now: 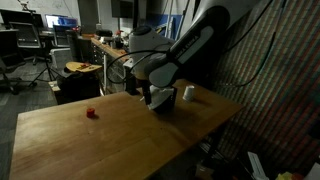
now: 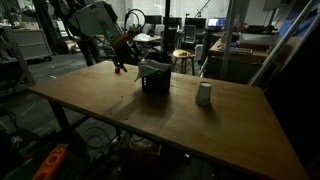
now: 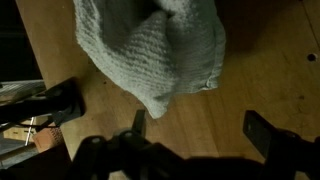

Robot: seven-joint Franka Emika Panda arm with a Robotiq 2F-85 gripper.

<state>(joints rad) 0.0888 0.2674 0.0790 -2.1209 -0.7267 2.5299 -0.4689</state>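
The jaws stand wide apart and hold nothing, hovering low over the wooden surface [image 3: 275, 70]. In the wrist view a crumpled grey knitted cloth [image 3: 150, 45] lies over a black basket just beyond them. Its lower corner points at the gap between the two fingers [image 3: 262, 132] and touches neither. In an exterior view the arm [image 1: 190, 50] reaches down over the far right part of the surface, with a white cup [image 1: 188, 94] just to its right. A small red thing [image 1: 90, 113] lies well apart to the left.
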